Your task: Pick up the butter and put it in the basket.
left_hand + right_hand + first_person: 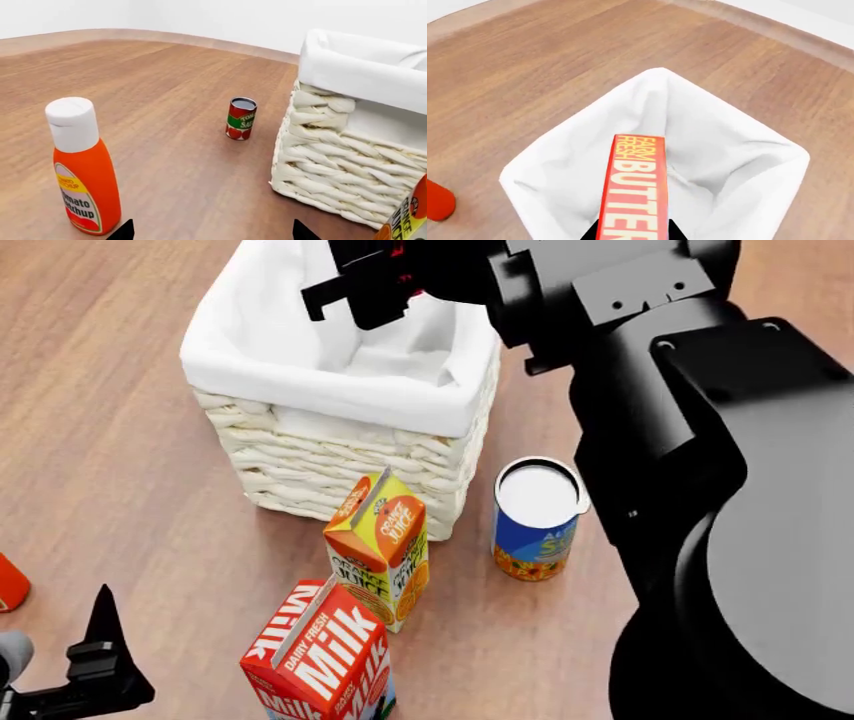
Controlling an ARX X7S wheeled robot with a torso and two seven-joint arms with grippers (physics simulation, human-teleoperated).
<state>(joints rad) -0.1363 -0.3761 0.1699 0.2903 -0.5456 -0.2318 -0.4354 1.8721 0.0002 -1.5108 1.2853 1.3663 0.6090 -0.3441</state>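
Observation:
The butter (634, 185), a flat red box with pale "FARM FRESH BUTTER" lettering, is clamped between the black fingers of my right gripper (632, 232). It hangs over the open mouth of the basket (740, 155), above the white cloth liner. In the head view the right gripper (358, 285) hovers over the wicker basket (334, 455) at the top of the picture. My left gripper (212, 233) is open and holds nothing, low over the wooden floor, short of the basket (333, 170).
An orange juice carton (380, 545), a milk carton (320, 660) and a blue-yellow can (537, 520) stand close in front of the basket. A ketchup bottle (83, 170) and a tomato sauce can (241, 118) stand near the left gripper.

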